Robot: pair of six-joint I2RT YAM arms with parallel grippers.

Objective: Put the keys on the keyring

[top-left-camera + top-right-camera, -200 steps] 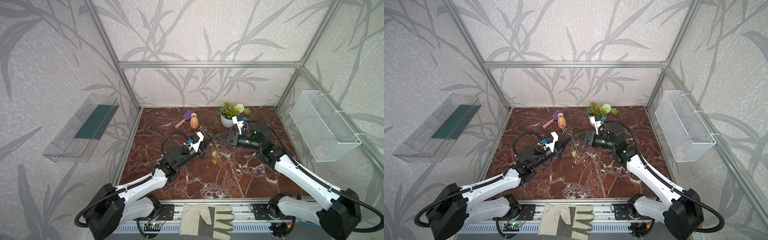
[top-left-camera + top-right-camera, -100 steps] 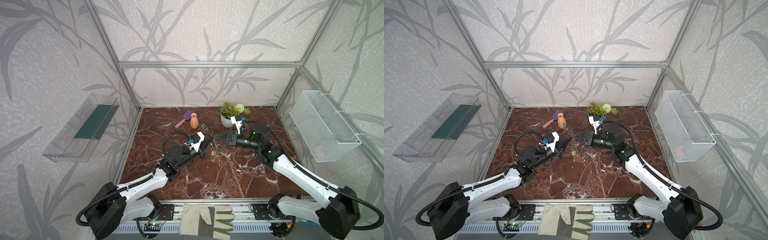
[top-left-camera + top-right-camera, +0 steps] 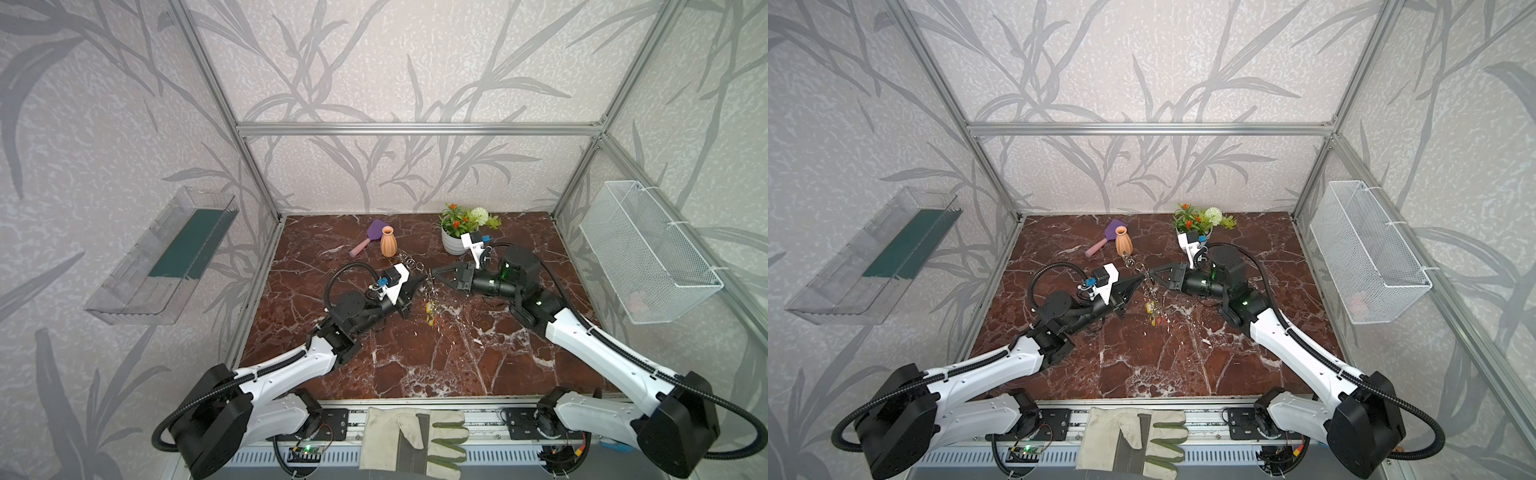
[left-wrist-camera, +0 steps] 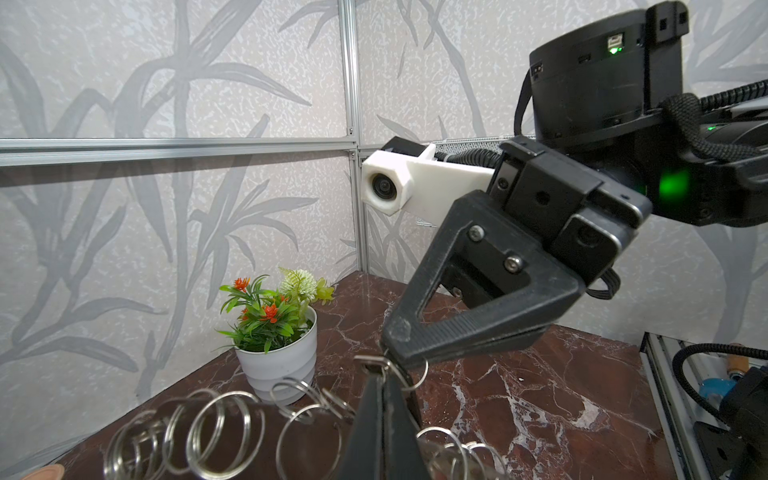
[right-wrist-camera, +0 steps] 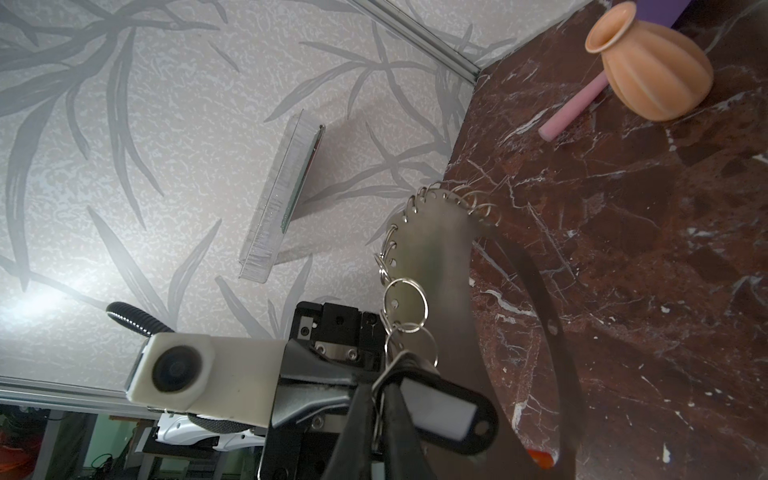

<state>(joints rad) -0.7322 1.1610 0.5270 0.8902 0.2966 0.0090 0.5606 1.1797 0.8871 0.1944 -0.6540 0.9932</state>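
A: Item: flat grey oval metal keyring plate [image 5: 436, 249], fringed with silver split rings. Location?
B: Mid-frame in both top views, held aloft; left gripper [image 3: 420, 278] was pressed shut on its edge. Yellow and red plastic tags [image 3: 430, 309] dangled below.
A: Right gripper [image 5: 379, 395]?
B: Pinched the ring of a dark-rimmed whitish plastic key tag [image 5: 440, 409]. Likely hazard: a tug could slip that thin ring free, dropping the tag.

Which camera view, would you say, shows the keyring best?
The right wrist view: the keyring sits mid-frame, flat grey plate and edge rings clear. The left wrist view shows only silver rings; both top views show it tiny.
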